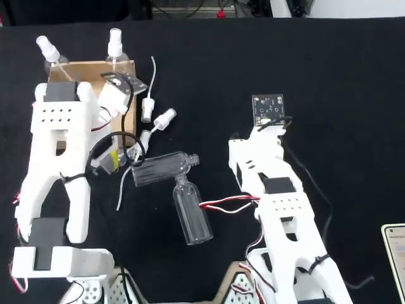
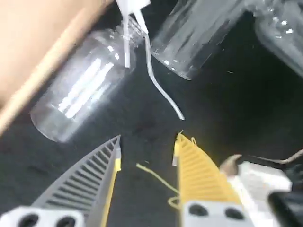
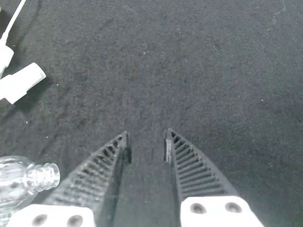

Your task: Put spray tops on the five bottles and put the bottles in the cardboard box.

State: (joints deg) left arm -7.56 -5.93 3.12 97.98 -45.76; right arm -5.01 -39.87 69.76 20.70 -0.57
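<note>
Black cloth table (image 1: 342, 69); cables (image 1: 183, 9) beyond it along the frame's top edge. Cardboard box (image 1: 88, 73) upper left, two spray-topped bottles (image 1: 116, 47) at its upper edge. Two uncapped bottles (image 1: 190, 209) lie at centre. Left gripper (image 2: 147, 144) and right gripper (image 3: 146, 142): jaws apart, empty.

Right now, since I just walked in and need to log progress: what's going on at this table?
Nothing is held at this moment: the left gripper and the right gripper are both open and empty. Two topped bottles stand at the cardboard box. Three uncapped bottles lie on the black cloth, with loose spray tops close by.
</note>
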